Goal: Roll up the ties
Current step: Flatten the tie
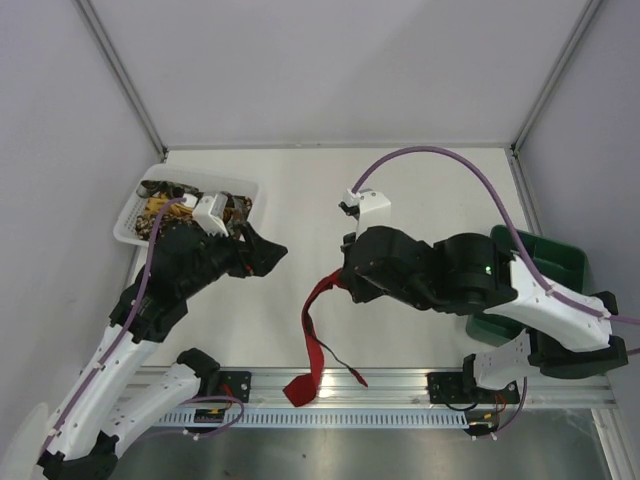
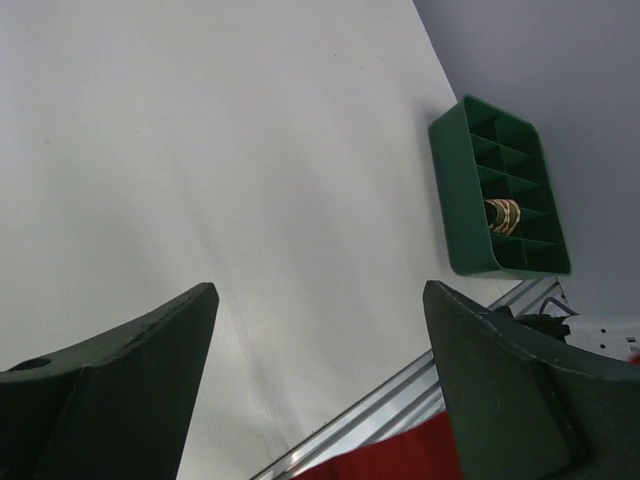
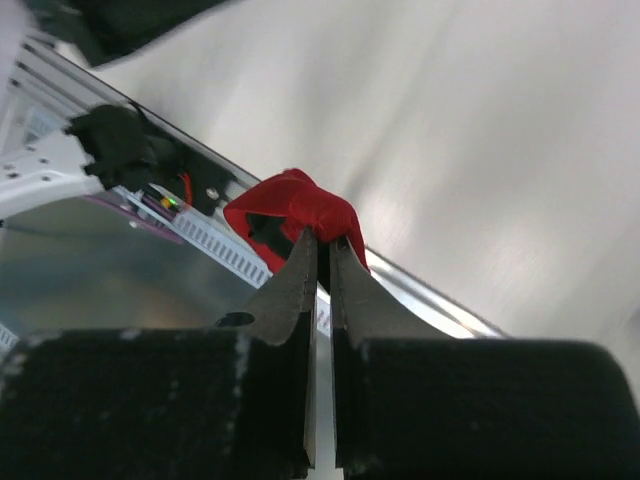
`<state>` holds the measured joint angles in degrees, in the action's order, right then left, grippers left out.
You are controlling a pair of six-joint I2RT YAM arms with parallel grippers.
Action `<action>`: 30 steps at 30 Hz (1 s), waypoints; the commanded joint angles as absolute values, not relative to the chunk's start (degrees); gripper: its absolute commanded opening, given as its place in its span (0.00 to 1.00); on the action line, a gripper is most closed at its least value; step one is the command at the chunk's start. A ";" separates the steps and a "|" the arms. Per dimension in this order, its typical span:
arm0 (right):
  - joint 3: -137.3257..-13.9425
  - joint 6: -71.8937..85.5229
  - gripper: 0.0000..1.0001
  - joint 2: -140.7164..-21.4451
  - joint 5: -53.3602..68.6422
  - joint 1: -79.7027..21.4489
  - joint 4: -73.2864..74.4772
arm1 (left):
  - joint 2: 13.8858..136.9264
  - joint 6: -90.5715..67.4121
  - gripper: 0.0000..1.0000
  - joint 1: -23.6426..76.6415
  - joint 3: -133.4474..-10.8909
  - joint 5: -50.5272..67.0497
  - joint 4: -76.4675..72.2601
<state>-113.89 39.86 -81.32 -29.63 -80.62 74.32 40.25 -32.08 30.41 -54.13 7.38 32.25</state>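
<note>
A bright red tie [image 1: 312,330] hangs from my right gripper [image 1: 340,283], draping down over the table's front rail with its pointed end [image 1: 299,390] at the metal strip. In the right wrist view my right gripper [image 3: 322,240] is shut on a bunched fold of the red tie [image 3: 295,205]. My left gripper [image 1: 268,250] stands open and empty to the left of the tie, above the table. Between its wide-apart fingers [image 2: 150,350] a strip of the red tie [image 2: 400,458] shows low down. Several brown-gold ties [image 1: 165,207] lie in the white basket.
The white mesh basket [image 1: 135,215] sits at the back left, partly under my left arm. A green compartment tray [image 2: 500,190] stands at the right edge with one rolled patterned tie [image 2: 503,215] in a cell. The aluminium rail [image 1: 400,380] runs along the front edge.
</note>
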 commanded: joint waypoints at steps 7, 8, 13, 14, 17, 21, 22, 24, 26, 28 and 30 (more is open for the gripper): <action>-100.12 52.73 0.00 -73.57 -28.41 -76.15 87.10 | 40.60 -31.03 0.91 30.41 -49.40 19.77 26.73; -97.76 53.26 0.00 -73.30 -25.78 -73.50 87.19 | 41.30 -30.42 0.91 30.50 -49.57 19.60 27.68; -91.15 49.59 0.00 -76.88 -25.30 -58.30 85.70 | 45.26 -29.44 0.91 30.50 -52.46 19.25 30.41; -88.79 47.22 0.00 -78.38 -26.36 -52.01 83.78 | 46.05 -29.88 0.90 30.50 -52.64 19.51 30.50; -86.31 35.28 0.00 -86.43 -20.59 -38.38 72.98 | 48.95 -31.02 0.89 30.85 -53.52 19.68 31.64; -93.48 25.07 0.00 -102.53 -13.49 -30.09 69.60 | 51.76 -32.43 0.88 31.46 -53.00 20.65 33.57; -95.08 21.48 0.00 -108.57 -9.45 -27.80 71.35 | 52.90 -32.87 0.88 31.64 -52.56 21.35 33.84; -97.90 17.60 0.00 -113.71 -7.84 -26.82 73.46 | 54.05 -33.13 0.87 31.99 -52.03 22.06 33.93; -101.42 16.27 0.00 -117.66 -10.01 -26.37 74.79 | 56.24 -33.48 0.87 32.87 -51.33 22.06 33.84; -102.65 16.08 0.00 -119.08 -8.80 -24.27 74.53 | 58.26 -33.22 0.89 35.05 -51.94 21.36 33.40; -102.39 16.17 0.00 -119.97 -7.13 -22.95 73.39 | 62.21 -31.65 0.91 37.95 -53.34 16.90 33.31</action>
